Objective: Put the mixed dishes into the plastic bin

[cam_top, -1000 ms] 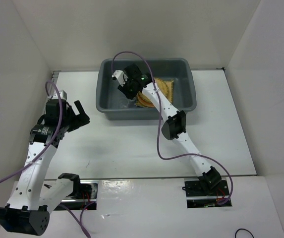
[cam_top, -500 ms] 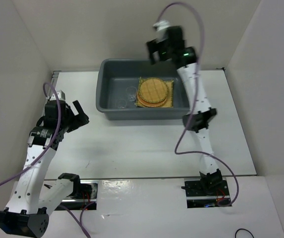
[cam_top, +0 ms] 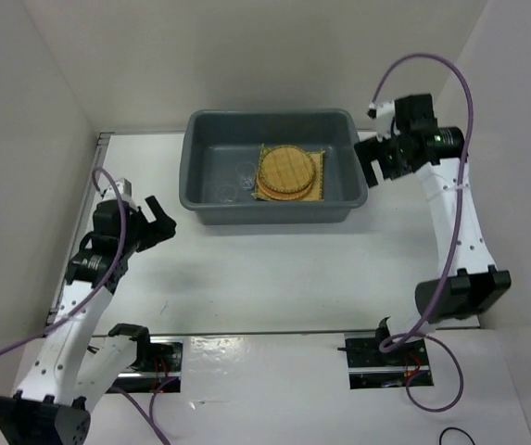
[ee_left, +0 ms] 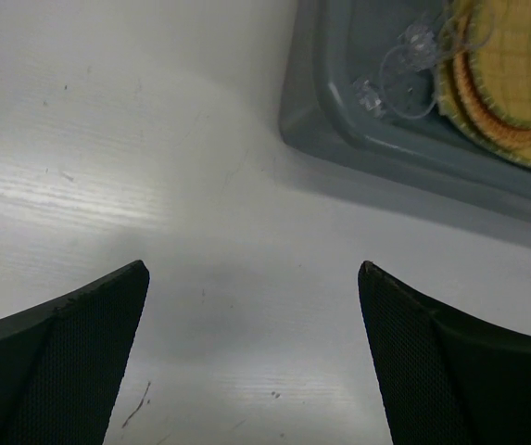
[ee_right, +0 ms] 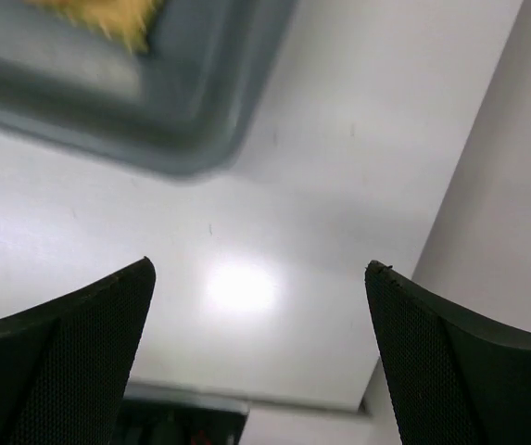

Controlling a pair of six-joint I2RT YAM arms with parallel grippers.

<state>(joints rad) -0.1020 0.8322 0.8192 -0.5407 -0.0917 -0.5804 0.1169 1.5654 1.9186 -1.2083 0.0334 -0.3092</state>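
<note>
The plastic bin point(cam_top: 267, 212) stands at the back middle of the table. Inside it a round woven disc point(cam_top: 287, 171) lies on the square yellow mat point(cam_top: 320, 192), with two clear glass cups point(cam_top: 244, 173) on the floor to their left. My right gripper point(cam_top: 377, 168) hangs open and empty just off the bin's right end. My left gripper point(cam_top: 158, 219) is open and empty over bare table left of the bin. The left wrist view shows the bin's corner point(ee_left: 335, 139), the cups point(ee_left: 408, 72) and the disc point(ee_left: 515, 65) beyond my open left gripper point(ee_left: 253, 267).
White walls close in the table on the left, back and right. The right wall point(ee_right: 515, 185) is close beside my right gripper point(ee_right: 260, 267), with the bin's corner point(ee_right: 186, 120) and a scrap of yellow mat point(ee_right: 121, 14) above it.
My right gripper has opened, lifted out of the bin's left part and swung to beside the bin's right end. The cups stay in the bin. The left arm shifted slightly.
</note>
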